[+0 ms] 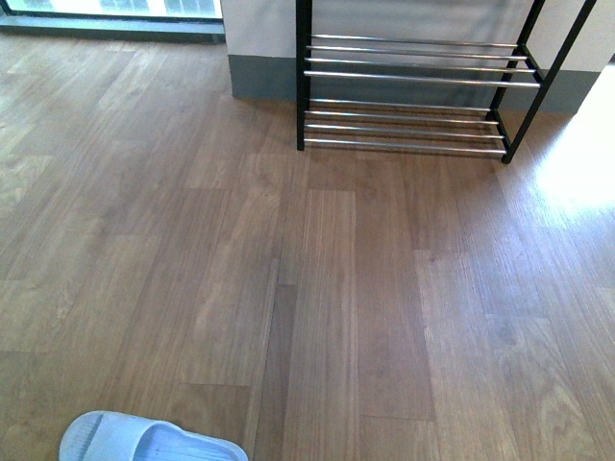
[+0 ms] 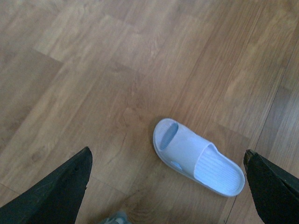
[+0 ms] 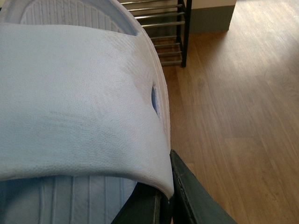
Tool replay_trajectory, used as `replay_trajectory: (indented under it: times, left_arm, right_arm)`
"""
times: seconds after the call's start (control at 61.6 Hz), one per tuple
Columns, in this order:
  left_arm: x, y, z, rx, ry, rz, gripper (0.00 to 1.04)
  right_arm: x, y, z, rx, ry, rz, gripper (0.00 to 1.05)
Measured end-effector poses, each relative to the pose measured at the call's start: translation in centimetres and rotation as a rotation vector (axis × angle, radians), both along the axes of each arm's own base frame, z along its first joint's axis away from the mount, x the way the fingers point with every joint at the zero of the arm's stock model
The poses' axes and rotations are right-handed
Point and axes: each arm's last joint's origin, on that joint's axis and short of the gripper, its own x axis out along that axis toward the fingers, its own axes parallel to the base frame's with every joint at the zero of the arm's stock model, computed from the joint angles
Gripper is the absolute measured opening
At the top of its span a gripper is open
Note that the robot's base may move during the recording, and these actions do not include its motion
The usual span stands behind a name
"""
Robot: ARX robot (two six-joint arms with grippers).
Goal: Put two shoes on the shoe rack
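One pale blue slide slipper lies on the wood floor at the near left edge of the front view. In the left wrist view that slipper rests flat below my left gripper, which hangs open with its dark fingers wide apart and not touching it. My right gripper is shut on the strap edge of a second pale blue slipper, which fills most of the right wrist view. The shoe rack, black-framed with chrome rods, stands bare against the far wall; its corner shows beyond the held slipper.
Wood plank floor stretches between the near slipper and the rack. A grey skirting and white wall run behind the rack, a window frame sits far left, and a bright sunlit patch lies right. A small grey blur shows at the left wrist view's edge.
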Motion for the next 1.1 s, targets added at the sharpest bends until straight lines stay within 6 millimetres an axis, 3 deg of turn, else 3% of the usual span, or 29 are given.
replay_trajectory:
  times: [0.162, 0.243, 0.616, 0.876, 1.103]
  left_arm:
    - [2.6, 0.6, -4.4, 0.002, 0.100, 0.011, 0.95]
    - [4.5, 0.6, -8.3, 0.009, 0.188, -0.008, 0.95]
    - [6.4, -2.6, -19.4, -0.096, 0.454, -0.205, 0.95]
    - [9.6, -3.4, -24.8, -0.097, 0.515, -0.248, 0.95]
    - [11.2, -3.2, -26.5, -0.066, 0.482, -0.231, 0.95]
  right_arm:
    - [0.0, 0.0, 0.0, 0.000, 0.000, 0.000, 0.01]
    - [0.0, 0.0, 0.0, 0.000, 0.000, 0.000, 0.01]
    - [0.0, 0.0, 0.0, 0.000, 0.000, 0.000, 0.01]
    - [0.0, 0.0, 0.0, 0.000, 0.000, 0.000, 0.01]
    - [0.0, 0.0, 0.0, 0.000, 0.000, 0.000, 0.01]
